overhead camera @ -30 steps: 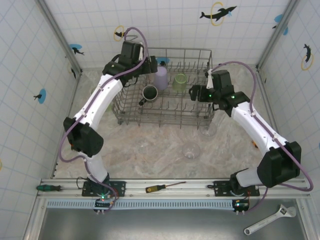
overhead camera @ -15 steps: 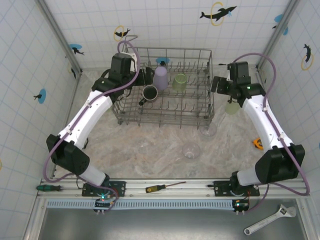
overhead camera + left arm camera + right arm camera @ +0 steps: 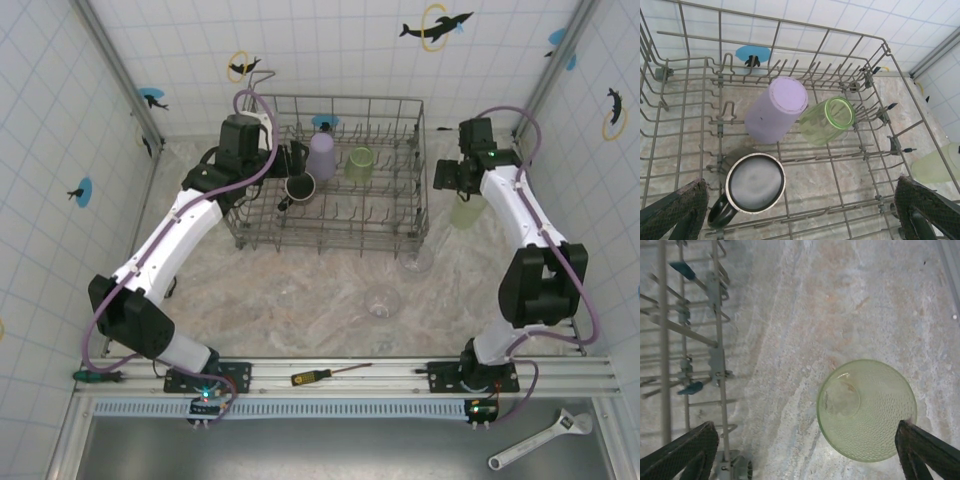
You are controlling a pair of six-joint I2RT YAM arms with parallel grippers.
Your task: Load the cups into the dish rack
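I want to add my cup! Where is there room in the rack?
In the rack, the near row in front of the mug is bare, and so is the right end beside the green cup. It's crowded mid-rack, where mug, lavender cup and green cup cluster.

1. No letters, numbers or brand names can be read on anything.
2. The only marks are wordless wall stickers: a dolphin decal [image 3: 436,24], dark, leaping through a yellow ring, and a blue disc decal [image 3: 752,53] bearing a small dark figure.
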